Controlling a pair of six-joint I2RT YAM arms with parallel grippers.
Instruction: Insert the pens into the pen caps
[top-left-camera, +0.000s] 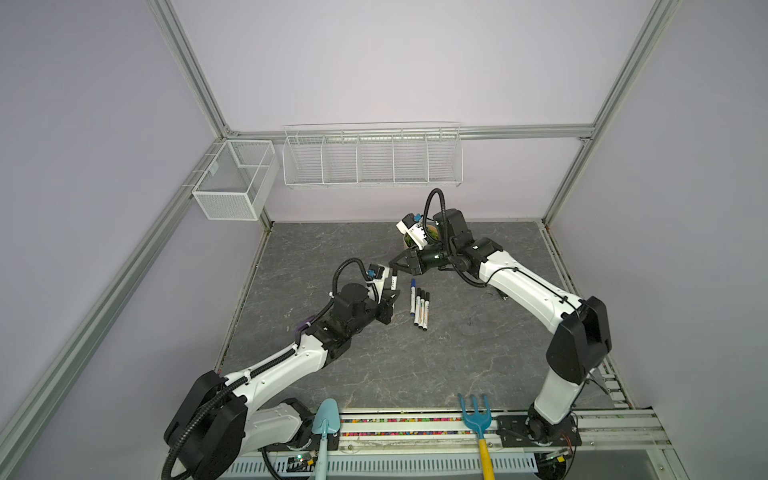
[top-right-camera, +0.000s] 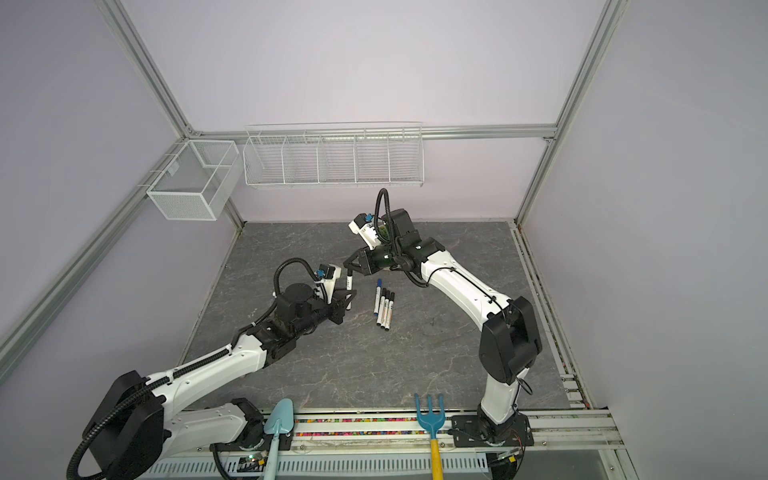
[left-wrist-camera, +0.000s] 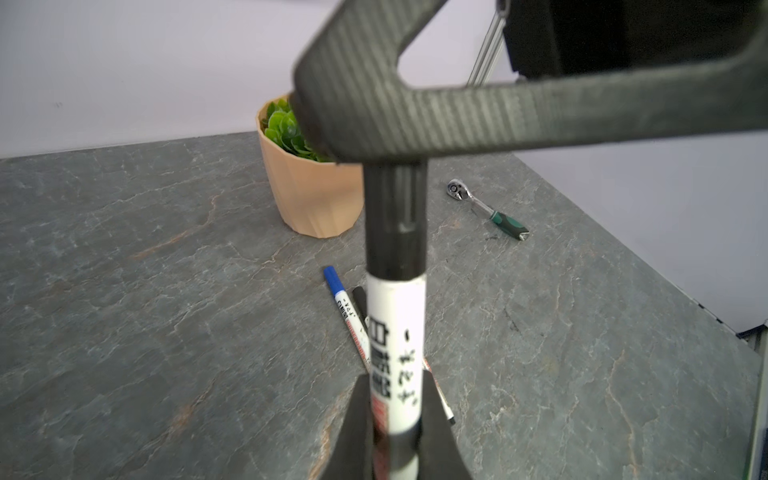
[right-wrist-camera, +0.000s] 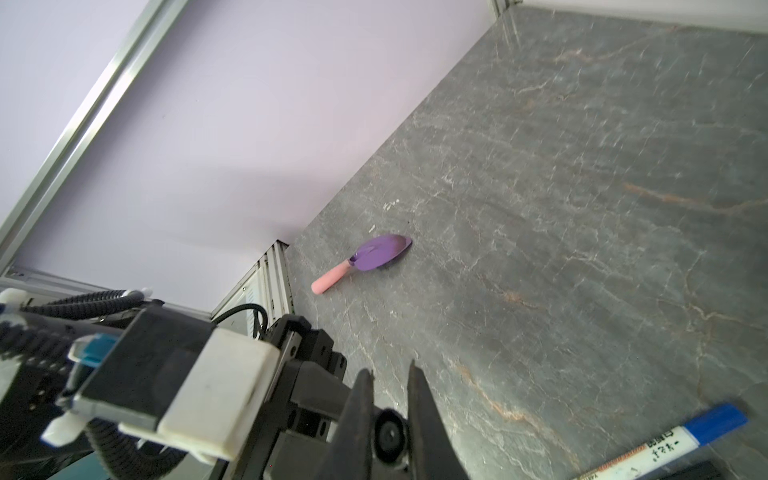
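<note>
Grey stone-pattern surface (top-left-camera: 457, 365) inside a lilac-walled aluminium frame (top-left-camera: 187, 75). The left claw (top-left-camera: 390, 296) is pressed onto the lower barrel of a white pen (left-wrist-camera: 397, 332), holding it raised above the middle of the surface. The right claw (right-wrist-camera: 388, 386) pinches the black cap (left-wrist-camera: 395, 220) seated on that pen's upper end. The four capped pens (top-left-camera: 418, 305), one blue and three black, lie side by side on the surface just beside the left claw.
</note>
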